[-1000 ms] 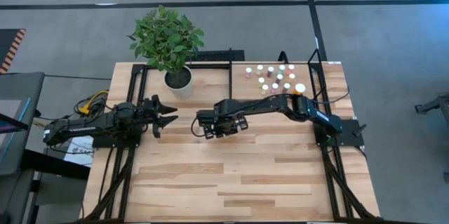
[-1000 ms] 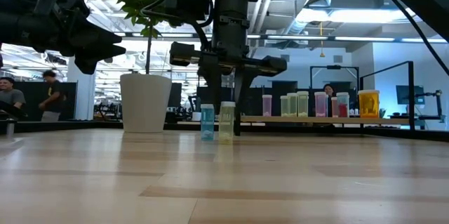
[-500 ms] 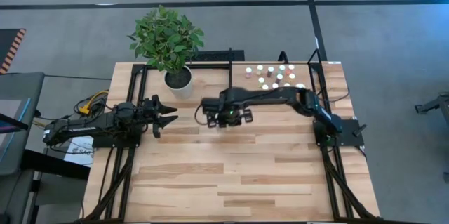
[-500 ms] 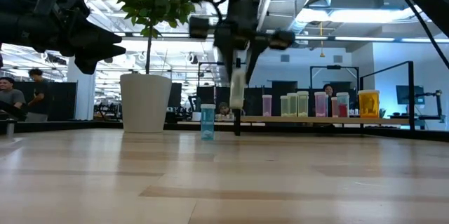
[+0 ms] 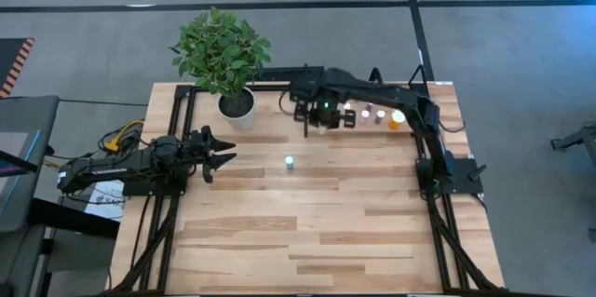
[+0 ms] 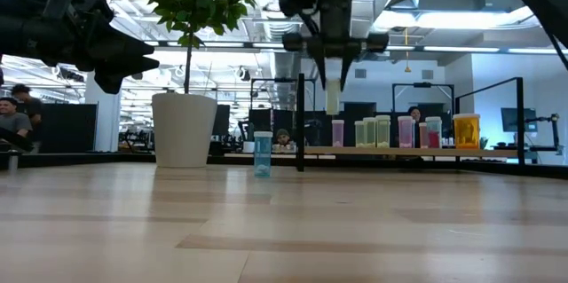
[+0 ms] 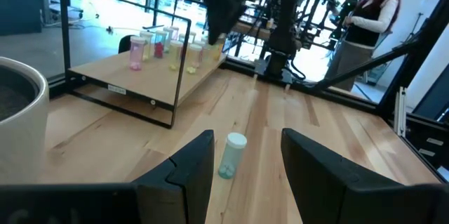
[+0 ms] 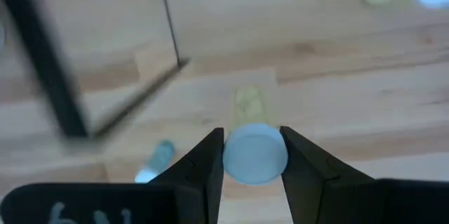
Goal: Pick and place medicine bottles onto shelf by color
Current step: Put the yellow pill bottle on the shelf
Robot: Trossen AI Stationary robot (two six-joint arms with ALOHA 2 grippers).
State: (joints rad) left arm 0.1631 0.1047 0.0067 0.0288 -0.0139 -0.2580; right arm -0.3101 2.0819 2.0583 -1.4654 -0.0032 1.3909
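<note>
My right gripper [image 5: 321, 111] is shut on a yellow-green bottle [image 6: 333, 98] and hovers high above the left end of the shelf [image 6: 399, 151]. The shelf board, framed in black bars, stands at the table's far right [image 5: 368, 128]. Several white-capped bottles stand upright on it, pink [image 6: 338, 132], greenish [image 6: 377, 130] and a larger orange one [image 6: 466, 130]. A blue-green bottle [image 5: 290, 162] stands upright on the table mid-way. My left gripper [image 5: 228, 153] is open and empty at the table's left, pointing at that bottle [image 7: 231, 155]. My right gripper pinches the bottle at its white cap [image 8: 235, 155] between its two fingers, one on each side of the cap. The fingers come from above, pointing down. The bottle hangs upright below them [image 6: 333, 98], lifted clear of the table and the shelf.
A white pot [image 5: 237, 107] with a leafy plant stands at the far left of the table. The shelf's black upright bars [image 6: 301, 123] rise at its left end. People show in the room beyond the table [image 7: 368, 20].
My right gripper has lifted the yellow-green bottle from beside the blue-green one and carried it up and toward the far edge, to the shelf's left end. The bottle stays upright in the hold. The blue-green bottle has stayed in place.
</note>
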